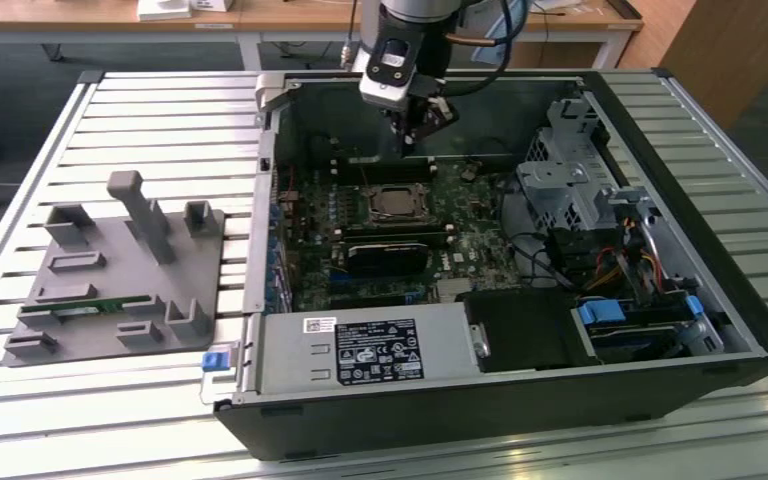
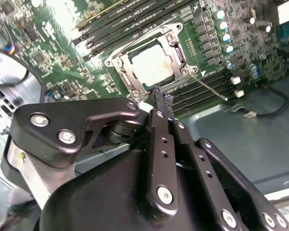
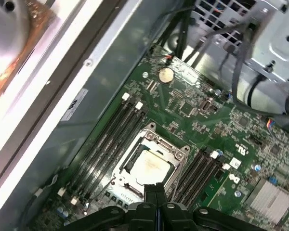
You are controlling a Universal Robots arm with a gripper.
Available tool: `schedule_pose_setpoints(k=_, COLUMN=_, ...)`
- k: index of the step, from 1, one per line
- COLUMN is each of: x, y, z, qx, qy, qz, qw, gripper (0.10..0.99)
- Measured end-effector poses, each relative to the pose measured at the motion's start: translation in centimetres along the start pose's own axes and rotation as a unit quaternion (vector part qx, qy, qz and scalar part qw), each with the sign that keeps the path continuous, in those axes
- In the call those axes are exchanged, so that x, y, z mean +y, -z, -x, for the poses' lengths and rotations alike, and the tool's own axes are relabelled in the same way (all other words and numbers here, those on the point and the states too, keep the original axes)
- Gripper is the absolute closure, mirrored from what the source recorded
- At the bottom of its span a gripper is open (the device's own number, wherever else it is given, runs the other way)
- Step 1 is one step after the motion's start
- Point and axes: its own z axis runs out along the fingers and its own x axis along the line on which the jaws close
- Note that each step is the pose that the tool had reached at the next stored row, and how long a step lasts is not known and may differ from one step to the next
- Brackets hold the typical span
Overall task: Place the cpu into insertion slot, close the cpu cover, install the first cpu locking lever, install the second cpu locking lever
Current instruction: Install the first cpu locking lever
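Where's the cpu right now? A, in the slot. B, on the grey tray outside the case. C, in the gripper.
A: in the second wrist view the cpu lies in the slot, apart from the gripper.

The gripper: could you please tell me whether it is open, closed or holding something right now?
The gripper is closed with nothing held between its fingertips, and it is poised close to the cpu.
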Motion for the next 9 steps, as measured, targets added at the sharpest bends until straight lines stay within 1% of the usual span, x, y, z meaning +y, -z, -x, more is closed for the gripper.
schedule_pose_setpoints(k=2, x=0.00, y=-0.05, z=0.00, qx=0.0004, qy=0.018, qz=0.0000, qw=0.9998, gripper=0.980)
schedule_pose_setpoints(k=5, x=0.00, y=-0.07, z=0.00, qx=0.0008, qy=0.043, qz=-0.0003, qw=0.9991, gripper=0.980)
schedule_pose_setpoints(k=7, x=0.00, y=-0.08, z=0.00, qx=0.0012, qy=0.061, qz=-0.0003, qw=0.9981, gripper=0.980)
schedule_pose_setpoints(k=9, x=0.00, y=-0.10, z=0.00, qx=0.0015, qy=0.079, qz=-0.0003, qw=0.9969, gripper=0.980)
